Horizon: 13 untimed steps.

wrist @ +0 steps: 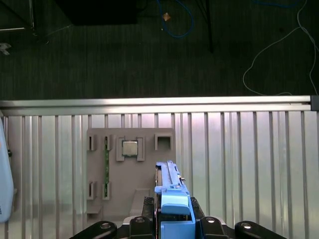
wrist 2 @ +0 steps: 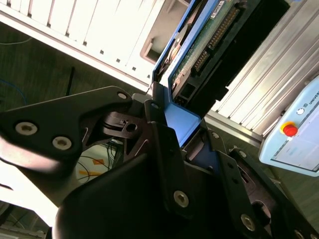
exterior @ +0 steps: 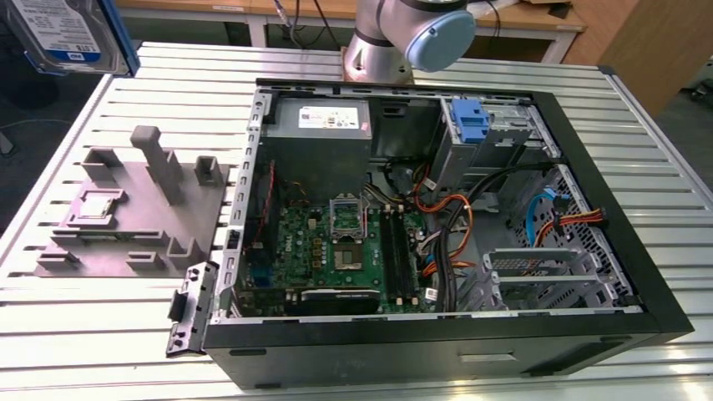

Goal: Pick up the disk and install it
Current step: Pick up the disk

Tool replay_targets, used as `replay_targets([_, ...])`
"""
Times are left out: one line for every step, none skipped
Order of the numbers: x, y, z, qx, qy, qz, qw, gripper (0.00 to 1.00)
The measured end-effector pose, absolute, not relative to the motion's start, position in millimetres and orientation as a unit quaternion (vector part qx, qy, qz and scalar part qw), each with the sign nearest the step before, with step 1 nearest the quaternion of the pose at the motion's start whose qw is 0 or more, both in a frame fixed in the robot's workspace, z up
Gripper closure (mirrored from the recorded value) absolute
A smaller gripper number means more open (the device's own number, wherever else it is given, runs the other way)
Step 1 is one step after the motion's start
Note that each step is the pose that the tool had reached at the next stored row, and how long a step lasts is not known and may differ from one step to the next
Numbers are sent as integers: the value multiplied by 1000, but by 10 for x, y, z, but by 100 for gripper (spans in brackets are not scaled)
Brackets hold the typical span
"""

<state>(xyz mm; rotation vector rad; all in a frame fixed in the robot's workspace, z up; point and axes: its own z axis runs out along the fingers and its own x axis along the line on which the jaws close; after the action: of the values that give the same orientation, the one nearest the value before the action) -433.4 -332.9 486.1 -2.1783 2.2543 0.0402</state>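
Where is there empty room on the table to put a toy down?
Bare table lies around the grey holder, on the exterior view's left. The computer is crowded with wires and boards. The fingers hold the disk in the air.

disk (exterior: 53, 32): bright silver metal with a glossy white/blue paper label. side rails (wrist: 173, 201): smooth blue plastic. gripper (wrist: 173, 224): matt black, bright screw heads. table (exterior: 112, 334): ribbed satin aluminium. fixture (exterior: 123, 217): matt grey plastic. PC case (exterior: 446, 355): matt black outside, bare grey sheet metal inside. floor (wrist: 149, 50): dark rough carpet.
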Motion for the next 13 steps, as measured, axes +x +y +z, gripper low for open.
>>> replay_targets([-4333,-3329,4860,-695,719,13,3,63])
replay_targets([-4329,-3329,4861,-695,719,13,3,63])
replay_targets([-4326,-3329,4861,-695,719,13,3,63])
replay_targets([-4325,-3329,4861,-695,719,13,3,63])
replay_targets([-4323,-3329,4861,-695,719,13,3,63])
replay_targets([-4321,-3329,4861,-695,719,13,3,63])
replay_targets([-4317,-3329,4861,-695,719,13,3,63])
replay_targets([-4314,-3329,4861,-695,719,13,3,63])
replay_targets([-4313,-3329,4860,-695,719,13,3,63])
replay_targets([-4311,-3329,4860,-695,719,13,3,63])
replay_targets([-4308,-3329,4860,-695,719,13,3,63])
replay_targets([-4307,-3329,4861,-695,719,13,3,63])
replay_targets([-4306,-3329,4861,-695,719,13,3,63])
